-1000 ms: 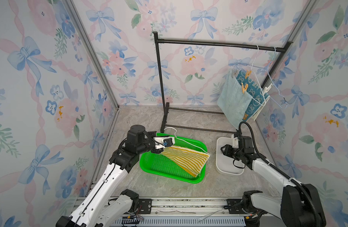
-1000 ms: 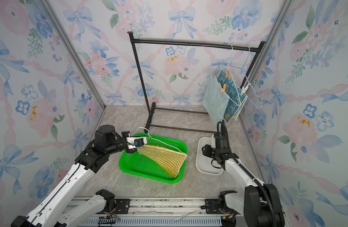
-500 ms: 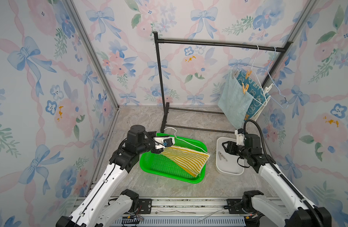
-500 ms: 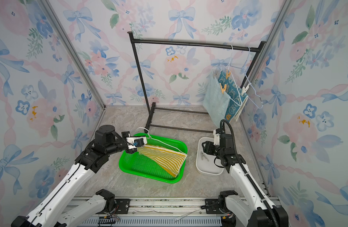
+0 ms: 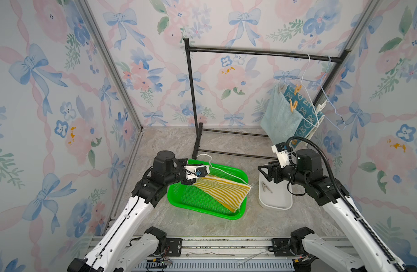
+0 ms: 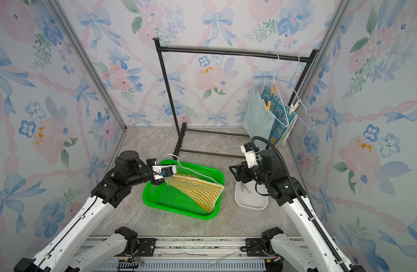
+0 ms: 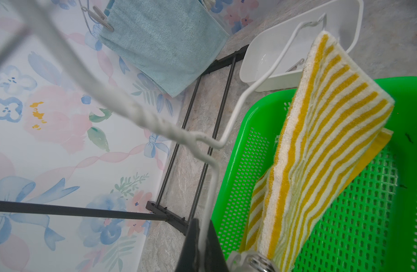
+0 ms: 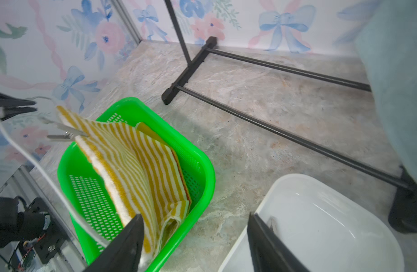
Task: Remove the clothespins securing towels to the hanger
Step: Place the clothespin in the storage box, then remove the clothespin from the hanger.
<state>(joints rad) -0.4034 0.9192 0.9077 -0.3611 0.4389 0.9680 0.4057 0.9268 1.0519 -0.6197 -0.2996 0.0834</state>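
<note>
My left gripper [image 7: 202, 227] is shut on the white wire hanger [image 7: 238, 113], held over the green basket [image 5: 226, 215]. The yellow-and-white striped towel [image 5: 222, 190] droops from that hanger into the basket, with a grey clothespin [image 8: 66, 133] clipped at its upper corner. My right gripper [image 5: 264, 169] stands open and empty above the far-left edge of the white bin [image 5: 276, 206], where a loose clothespin [image 5: 265, 187] lies. At the back right a teal towel [image 5: 279, 117] and a blue bunny towel [image 5: 306, 110] hang from hangers, pinned by tan clothespins [image 5: 293, 104] and a white one [image 5: 320, 107].
The black clothes rack [image 5: 191, 94] stands behind the basket, its foot bars [image 8: 285, 134] running along the floor towards the bin. Patterned walls close in on three sides. The hanging teal towel [image 8: 400, 82] is close beside my right wrist.
My right gripper has opened wider and lifted up from the white bin, leaving a clothespin lying in it. The left arm and its hanger have not moved.
</note>
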